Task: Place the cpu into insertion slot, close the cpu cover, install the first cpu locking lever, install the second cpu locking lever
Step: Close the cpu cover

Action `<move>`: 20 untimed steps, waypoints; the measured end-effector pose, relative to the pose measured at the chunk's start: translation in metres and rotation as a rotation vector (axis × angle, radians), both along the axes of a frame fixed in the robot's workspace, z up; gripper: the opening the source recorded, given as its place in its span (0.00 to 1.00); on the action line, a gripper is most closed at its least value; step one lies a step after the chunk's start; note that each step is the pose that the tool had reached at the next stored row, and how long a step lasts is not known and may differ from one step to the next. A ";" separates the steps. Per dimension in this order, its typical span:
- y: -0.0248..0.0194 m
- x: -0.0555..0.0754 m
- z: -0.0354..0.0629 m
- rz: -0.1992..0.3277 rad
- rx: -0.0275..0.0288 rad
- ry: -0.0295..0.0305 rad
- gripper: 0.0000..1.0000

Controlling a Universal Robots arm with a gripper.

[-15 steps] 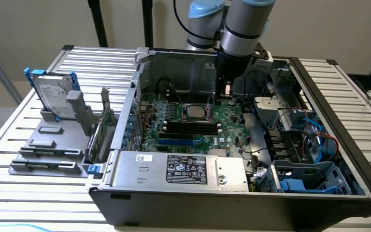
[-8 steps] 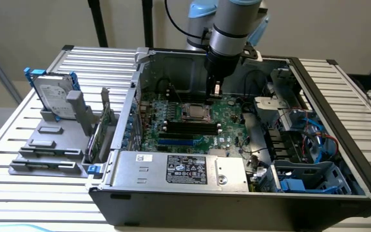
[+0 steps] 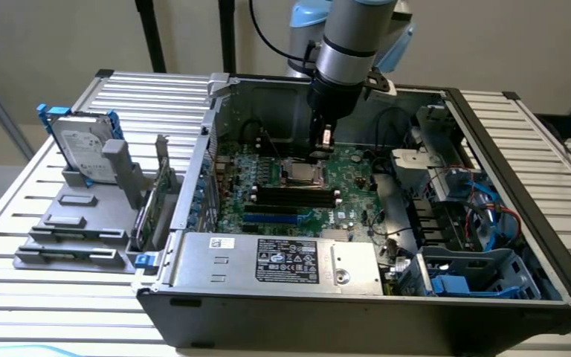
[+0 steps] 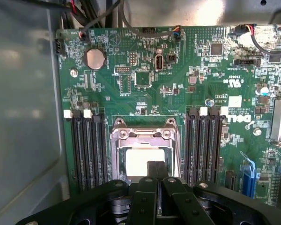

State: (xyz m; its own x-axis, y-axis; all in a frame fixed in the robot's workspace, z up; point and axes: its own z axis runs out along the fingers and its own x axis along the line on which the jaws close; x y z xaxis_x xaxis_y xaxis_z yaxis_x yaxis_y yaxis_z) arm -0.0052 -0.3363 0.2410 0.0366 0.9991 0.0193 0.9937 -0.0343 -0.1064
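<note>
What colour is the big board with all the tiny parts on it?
The board is green, clearest in the wrist view.

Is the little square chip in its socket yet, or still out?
In: the wrist view shows the pale top of the cpu lying flat inside the window of the cpu cover.

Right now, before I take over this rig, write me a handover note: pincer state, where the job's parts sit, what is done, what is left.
Pincer: shut, holding nothing, low over the socket's edge.
Small pale silvery square cpu: seated in the square black insertion slot and showing through the cover's window.
Thin silver-grey metal frame cpu cover: lying flat over the chip, between the long black memory slots on the green motherboard.
Done: cpu placed, cover down.
Left: the two locking levers; I cannot tell whether either is latched.
</note>
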 end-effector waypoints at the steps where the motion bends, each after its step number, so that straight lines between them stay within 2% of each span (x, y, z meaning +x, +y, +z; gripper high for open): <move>1: 0.0001 0.000 0.0000 0.004 -0.0077 0.0065 0.11; 3: 0.0003 -0.001 0.0000 0.012 -0.0236 0.0196 0.11; 4: 0.0003 -0.001 0.0000 0.015 -0.0285 0.0268 0.11; 5: 0.0004 -0.002 -0.0001 0.018 -0.0294 0.0319 0.11; 6: 0.0003 -0.004 0.0000 0.019 -0.0297 0.0332 0.11; 10: 0.0005 -0.006 -0.0001 0.017 -0.0270 0.0332 0.11; 13: 0.0004 -0.009 -0.0002 0.016 -0.0269 0.0335 0.11; 14: 0.0004 -0.011 -0.0004 0.017 -0.0266 0.0373 0.11; 16: 0.0004 -0.014 -0.0004 0.017 -0.0254 0.0536 0.11; 20: 0.0004 -0.022 -0.0004 0.017 -0.0233 0.0959 0.11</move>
